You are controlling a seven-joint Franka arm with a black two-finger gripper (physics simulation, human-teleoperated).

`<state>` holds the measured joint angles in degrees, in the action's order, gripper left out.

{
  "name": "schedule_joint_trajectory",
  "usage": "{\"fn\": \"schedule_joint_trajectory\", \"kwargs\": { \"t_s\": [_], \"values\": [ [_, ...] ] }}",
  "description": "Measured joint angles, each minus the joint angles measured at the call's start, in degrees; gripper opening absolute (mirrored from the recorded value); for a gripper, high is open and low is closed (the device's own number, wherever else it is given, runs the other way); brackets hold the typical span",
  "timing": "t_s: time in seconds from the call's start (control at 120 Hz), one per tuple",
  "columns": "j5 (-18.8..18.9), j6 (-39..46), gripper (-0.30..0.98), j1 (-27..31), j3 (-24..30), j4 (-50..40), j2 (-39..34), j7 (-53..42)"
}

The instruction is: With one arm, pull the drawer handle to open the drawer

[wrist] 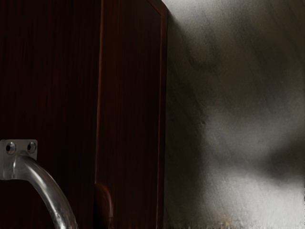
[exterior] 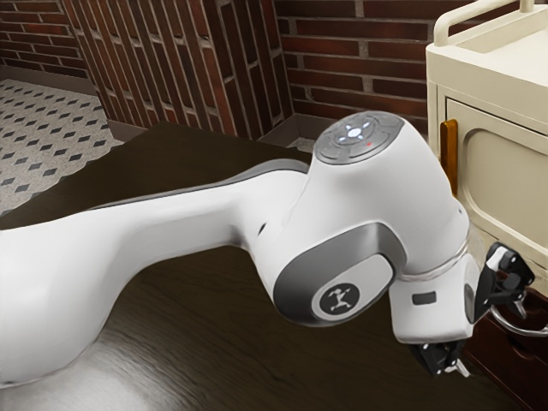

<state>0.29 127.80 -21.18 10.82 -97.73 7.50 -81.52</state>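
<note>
Leftmost in the exterior view, the white arm reaches over the dark desk. At its end the claw stands wide open, holding nothing. Just beside its fingertips, toward the exterior view's right, is the curved metal handle on the reddish-brown drawer front, beneath the cream cabinet door. Contact is unclear. Closing off-centre could miss the curved bar or let it slip; pressing ahead misaligned could jam a finger against the bar or wood.
</note>
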Motion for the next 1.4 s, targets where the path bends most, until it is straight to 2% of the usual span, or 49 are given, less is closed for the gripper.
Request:
{"fn": "schedule_joint_trajectory", "kwargs": {
  "t_s": [0.3,0.5,0.808,1.067,1.233,1.4],
  "values": [
    [-0.12,0.75,0.68,0.02,-0.15,-1.15,0.00,-0.01],
    [-0.53,0.23,0.59,0.18,-0.25,-1.17,-0.37,0.53],
    [-1.15,-3.76,0.51,0.39,-0.88,-1.17,-1.84,2.02],
    [-3.26,-7.71,0.58,0.45,-0.97,-1.38,-2.45,3.05],
    [-3.73,-9.73,0.52,0.54,-0.96,-1.43,-3.12,3.64],
    [-4.41,-11.56,0.52,0.64,-0.98,-2.34,-4.46,4.12]
  ]
}}
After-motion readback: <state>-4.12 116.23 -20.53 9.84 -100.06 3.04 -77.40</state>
